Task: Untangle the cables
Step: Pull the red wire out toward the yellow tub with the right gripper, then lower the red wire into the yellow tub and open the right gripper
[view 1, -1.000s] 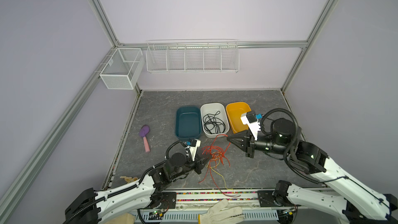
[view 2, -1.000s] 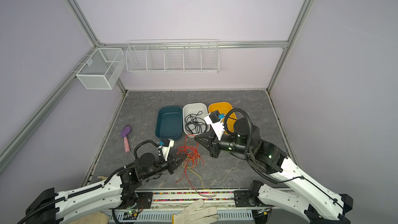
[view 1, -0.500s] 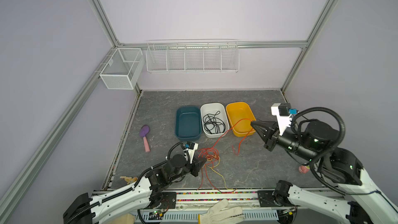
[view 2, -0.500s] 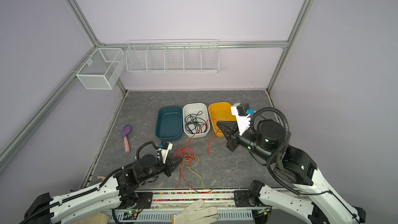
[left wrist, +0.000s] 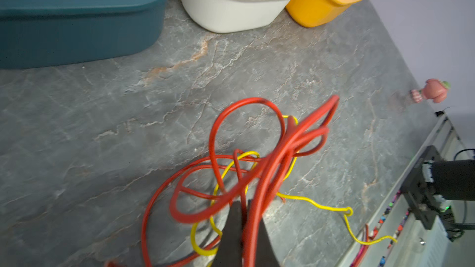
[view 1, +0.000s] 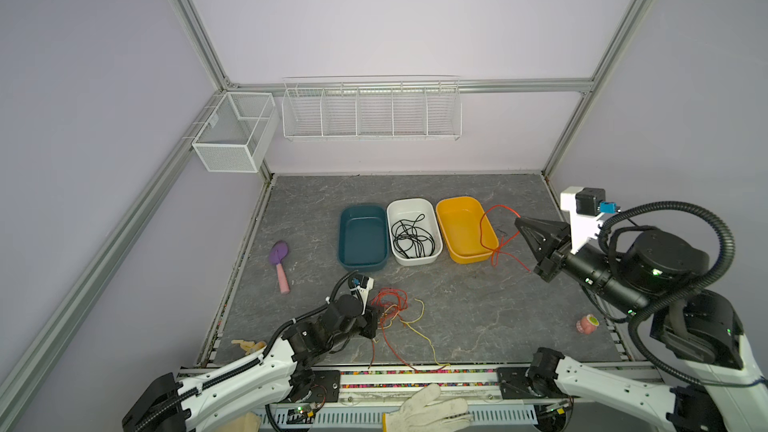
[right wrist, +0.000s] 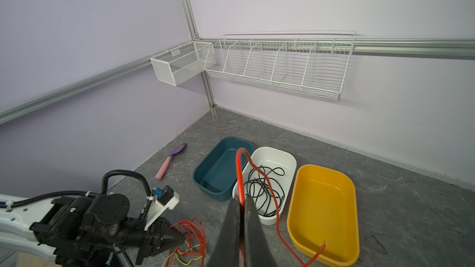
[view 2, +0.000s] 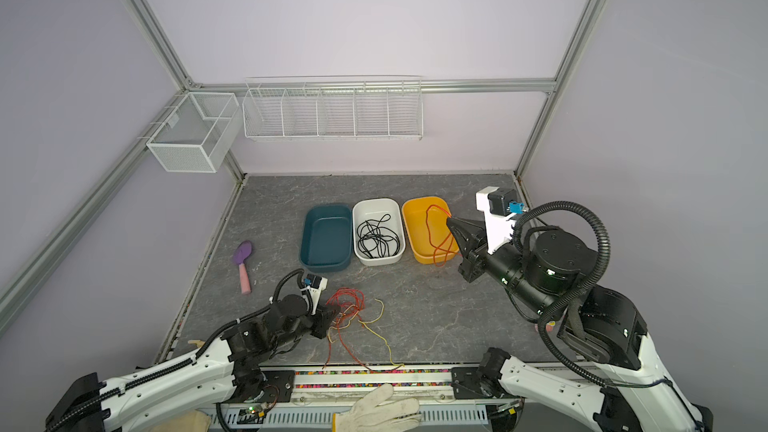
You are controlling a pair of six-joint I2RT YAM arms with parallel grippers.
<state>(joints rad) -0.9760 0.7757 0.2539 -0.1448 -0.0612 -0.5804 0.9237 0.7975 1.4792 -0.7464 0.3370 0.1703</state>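
A tangle of red and pale yellow cables [view 1: 390, 305] [view 2: 349, 309] lies at the front middle of the table. My left gripper [view 1: 376, 321] [view 2: 336, 314] sits low at its left edge. The left wrist view shows this gripper [left wrist: 244, 206] shut on a red cable [left wrist: 257, 201] of the tangle. My right gripper [view 1: 518, 223] [view 2: 449, 222] is raised at the right, shut on a separate red cable [view 1: 484, 234] [view 2: 432, 238]. That cable loops over the yellow bin [view 1: 457, 218] and hangs in the air. The right wrist view shows the same grip [right wrist: 241, 202]. A black cable [view 1: 411, 238] lies coiled in the white bin [view 1: 415, 203].
A teal bin [view 1: 361, 243] stands left of the white one. A purple and pink scoop [view 1: 279, 261] lies at the left, a small pink toy [view 1: 586, 323] at the right. A white glove [view 1: 424, 409] rests on the front rail. Wire baskets [view 1: 370, 110] hang on the walls.
My right gripper has risen and swung right, drawing one red cable out of the tangle and over the yellow bin. The left gripper has stayed at the tangle, holding it.
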